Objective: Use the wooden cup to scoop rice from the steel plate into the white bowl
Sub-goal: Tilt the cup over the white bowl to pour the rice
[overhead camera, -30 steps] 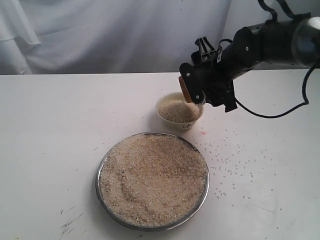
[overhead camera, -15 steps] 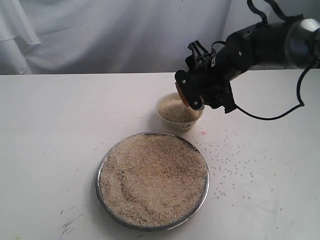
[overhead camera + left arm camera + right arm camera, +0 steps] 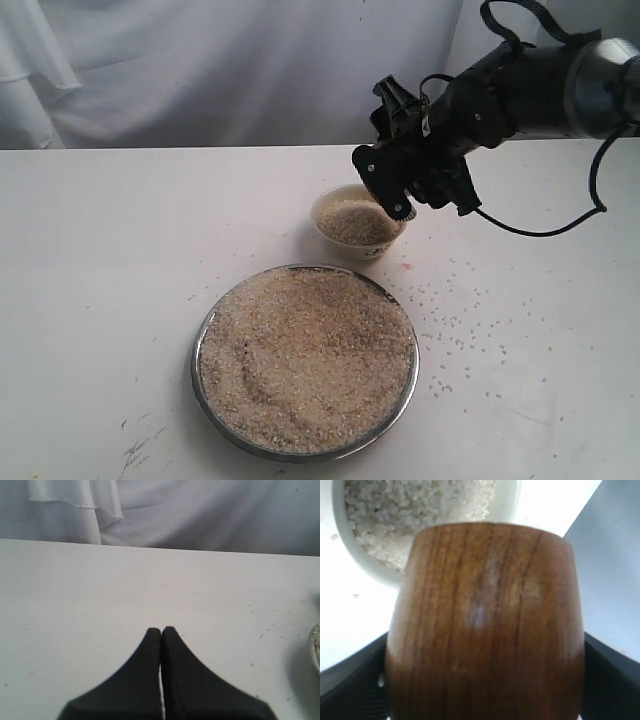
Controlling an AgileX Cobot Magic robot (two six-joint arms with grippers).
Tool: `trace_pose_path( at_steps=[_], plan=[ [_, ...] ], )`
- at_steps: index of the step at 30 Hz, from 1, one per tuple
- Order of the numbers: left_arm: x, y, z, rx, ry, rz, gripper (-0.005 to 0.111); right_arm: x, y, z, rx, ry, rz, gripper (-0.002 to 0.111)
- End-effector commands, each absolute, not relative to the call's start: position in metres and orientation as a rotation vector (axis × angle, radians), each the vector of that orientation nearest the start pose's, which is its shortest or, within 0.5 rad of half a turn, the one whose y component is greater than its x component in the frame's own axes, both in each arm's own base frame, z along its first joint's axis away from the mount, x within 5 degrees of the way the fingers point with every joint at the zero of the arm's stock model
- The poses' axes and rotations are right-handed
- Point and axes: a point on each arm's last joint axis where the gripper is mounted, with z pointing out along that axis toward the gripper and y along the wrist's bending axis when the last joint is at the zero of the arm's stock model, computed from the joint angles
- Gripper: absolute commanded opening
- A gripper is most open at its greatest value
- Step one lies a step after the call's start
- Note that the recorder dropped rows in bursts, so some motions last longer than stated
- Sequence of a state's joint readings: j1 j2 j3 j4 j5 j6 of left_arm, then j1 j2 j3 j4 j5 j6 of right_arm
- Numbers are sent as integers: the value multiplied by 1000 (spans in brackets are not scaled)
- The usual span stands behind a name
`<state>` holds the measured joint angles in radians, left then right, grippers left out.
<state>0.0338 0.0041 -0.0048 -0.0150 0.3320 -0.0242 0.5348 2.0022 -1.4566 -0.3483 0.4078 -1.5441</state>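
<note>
The wooden cup (image 3: 485, 625) fills the right wrist view, clamped between the dark fingers (image 3: 350, 680) of my right gripper (image 3: 390, 185). It is tipped over the far right rim of the white bowl (image 3: 358, 222), which holds a mound of rice (image 3: 410, 510). In the exterior view the gripper hides most of the cup. The steel plate (image 3: 200, 340) sits in front of the bowl, heaped with rice (image 3: 305, 355). My left gripper (image 3: 161, 630) is shut and empty over bare table, and does not appear in the exterior view.
Loose grains (image 3: 450, 320) lie scattered on the white table to the right of the plate and bowl. A white cloth backdrop (image 3: 230, 70) hangs behind the table. The right arm's cable (image 3: 540, 230) loops above the table at the right.
The right gripper has rolled the cup further over the bowl and shifted slightly left. Less of the cup's wood shows in the exterior view than before.
</note>
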Motion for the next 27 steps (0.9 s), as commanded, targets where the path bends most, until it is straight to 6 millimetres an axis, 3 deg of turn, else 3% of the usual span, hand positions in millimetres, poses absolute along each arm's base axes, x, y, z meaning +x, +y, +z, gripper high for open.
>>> trace_pose_path(
  at_steps=[1,18,23,27],
  plan=[
    [54,1,184,-58,1801,-8,0,391,225,213,-2312,935,-764,0],
    [54,1,184,-58,1801,-8,0,390,229,215,-2323,870,-806,0],
    [54,1,184,-58,1801,-8,0,391,227,216,-2199,1076,-726,0],
    [54,1,184,-58,1801,-8,0,389,217,227,-2071,1292,-617,0]
  ],
)
